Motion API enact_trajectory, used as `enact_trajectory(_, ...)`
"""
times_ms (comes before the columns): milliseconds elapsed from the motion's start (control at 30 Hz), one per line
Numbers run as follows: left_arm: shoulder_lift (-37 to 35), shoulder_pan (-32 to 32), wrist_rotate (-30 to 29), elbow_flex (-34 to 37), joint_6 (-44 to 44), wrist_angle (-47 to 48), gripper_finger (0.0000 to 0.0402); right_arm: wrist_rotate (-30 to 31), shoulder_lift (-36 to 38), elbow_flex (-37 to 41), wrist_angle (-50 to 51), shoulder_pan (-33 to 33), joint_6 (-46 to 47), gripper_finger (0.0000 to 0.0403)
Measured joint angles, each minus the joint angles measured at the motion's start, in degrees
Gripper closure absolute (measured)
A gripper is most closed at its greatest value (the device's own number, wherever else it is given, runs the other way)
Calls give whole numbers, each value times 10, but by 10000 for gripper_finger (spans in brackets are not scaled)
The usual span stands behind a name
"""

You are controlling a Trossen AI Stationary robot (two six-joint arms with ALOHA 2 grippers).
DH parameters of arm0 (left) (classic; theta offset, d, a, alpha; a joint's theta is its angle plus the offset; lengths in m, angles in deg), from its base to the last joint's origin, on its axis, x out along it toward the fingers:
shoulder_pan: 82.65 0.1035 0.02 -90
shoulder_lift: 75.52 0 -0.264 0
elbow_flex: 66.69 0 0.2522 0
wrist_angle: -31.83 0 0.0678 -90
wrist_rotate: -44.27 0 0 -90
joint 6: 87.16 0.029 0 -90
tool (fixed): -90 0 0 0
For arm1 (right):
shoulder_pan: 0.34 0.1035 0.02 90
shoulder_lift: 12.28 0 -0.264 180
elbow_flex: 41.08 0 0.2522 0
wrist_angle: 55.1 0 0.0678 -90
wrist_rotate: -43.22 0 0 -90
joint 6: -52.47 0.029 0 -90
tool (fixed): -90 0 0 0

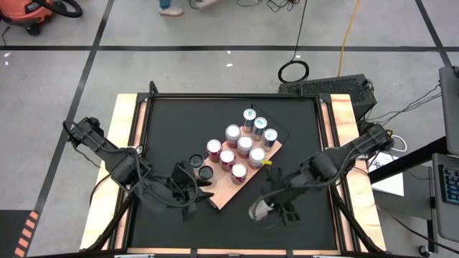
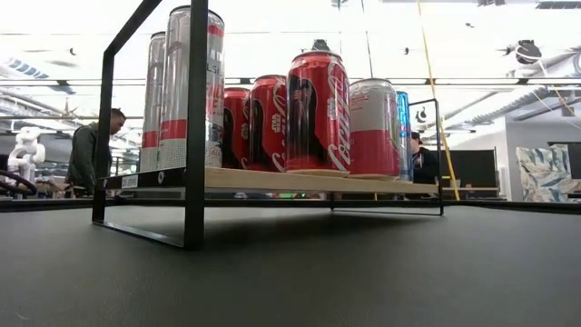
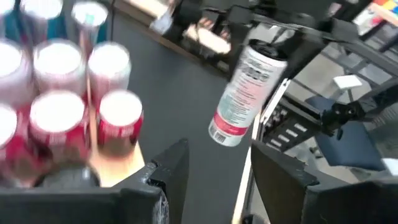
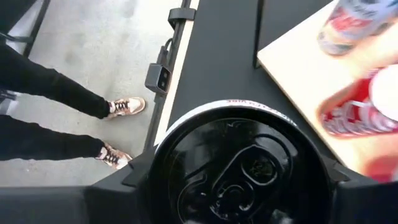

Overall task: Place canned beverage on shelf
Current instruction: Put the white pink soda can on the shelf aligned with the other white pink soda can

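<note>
The shelf (image 1: pixel 226 193), a light wooden board on a black frame (image 2: pixel 194 127), lies slantwise mid-table and bears several upright cans (image 1: pixel 244 145), red and silver, with two dark-topped ones (image 1: pixel 201 167) at its near-left end. A slim white can with a red band (image 3: pixel 244 93) hangs in the air off the shelf's near-right side, with my right gripper (image 1: pixel 270 208) shut on it. My left gripper (image 1: pixel 192 189) hovers open by the shelf's near-left corner, with nothing between its fingers (image 3: pixel 168 180). My right gripper pinches the slim can at its top end (image 4: pixel 186 134), one finger on each opposite side of the wall just below the dark lid (image 4: pixel 239 168). The fingers come slanting down from above. The can hangs tilted below them (image 3: pixel 230 127), clear of table and shelf.
Bare board shows at the shelf's near end (image 4: pixel 298 68). Black tabletop (image 1: pixel 301 136) lies open around the shelf. A person's legs (image 4: pixel 62 106) stand beyond the table edge, and people (image 2: pixel 91 150) show in the room behind.
</note>
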Motion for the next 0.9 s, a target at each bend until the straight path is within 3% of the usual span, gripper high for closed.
enact_trajectory(300, 16, 29, -33, -1, 236, -149, 225, 1, 56, -1, 65, -31, -45, 168)
enact_trajectory(500, 35, 70, -5, -1, 196, -168, 165, 0, 73, -1, 65, -45, -63, 168)
enact_trajectory(667, 60, 79, 0, -1, 231, -222, 106, 0, 83, -1, 60, -54, -70, 168)
enact_trajectory(900, 107, 82, 1, -1, 254, -309, 80, 0, 90, -1, 35, -68, -75, 168)
